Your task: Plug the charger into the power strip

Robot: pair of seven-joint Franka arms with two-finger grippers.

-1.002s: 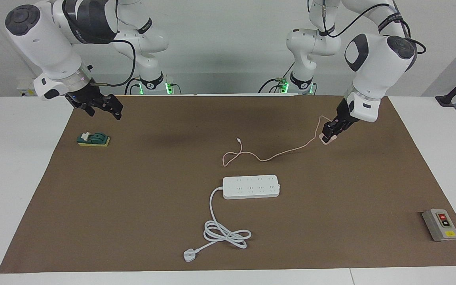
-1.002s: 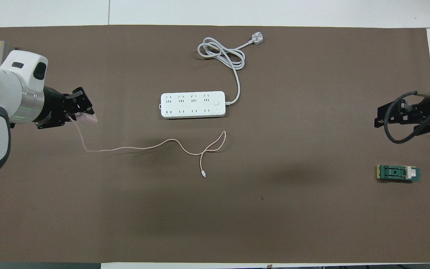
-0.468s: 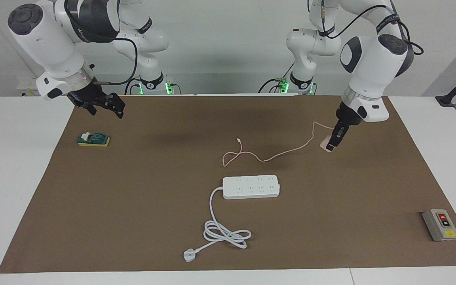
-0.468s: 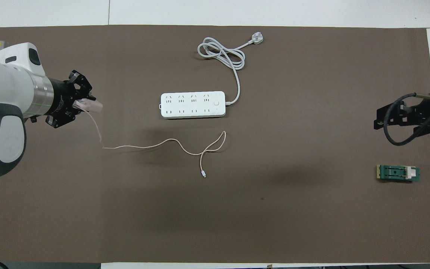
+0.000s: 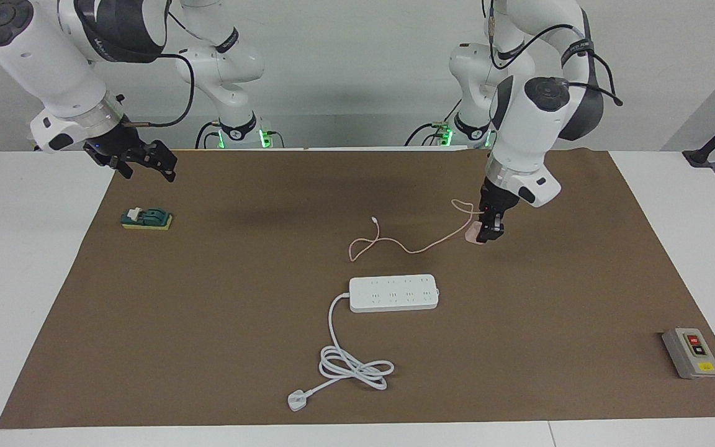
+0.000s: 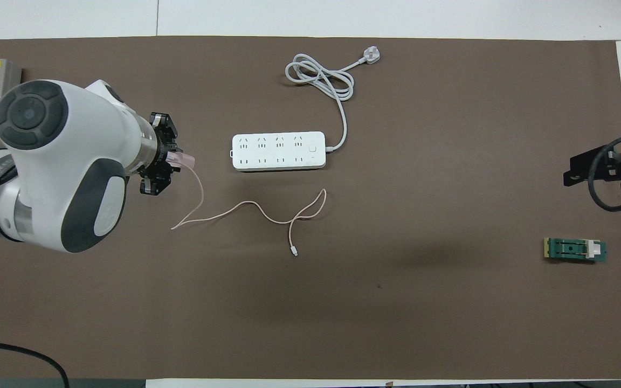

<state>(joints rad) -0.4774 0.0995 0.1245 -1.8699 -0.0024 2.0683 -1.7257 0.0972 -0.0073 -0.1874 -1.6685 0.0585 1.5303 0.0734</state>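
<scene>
Charger (image 5: 472, 234) seemingly in left pincer (image 5: 486, 236)

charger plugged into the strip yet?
Not plugged in. The charger is held up in the left claw, above the mat, apart from the strip, whose sockets all look empty.

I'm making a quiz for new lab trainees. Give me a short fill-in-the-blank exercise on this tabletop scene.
1. The small pale pink cube-shaped charger is held by the ______ hand.
2. The long flat white power strip has ______ plugged into its sockets.
3. The right hand hangs open over the brown mat's edge, near the small ______ block on a yellow base.
4. The grey box with a red switch and a yellow label lies at the ______ arm's end of the table.

Missing words: left; nothing; green; left
</scene>
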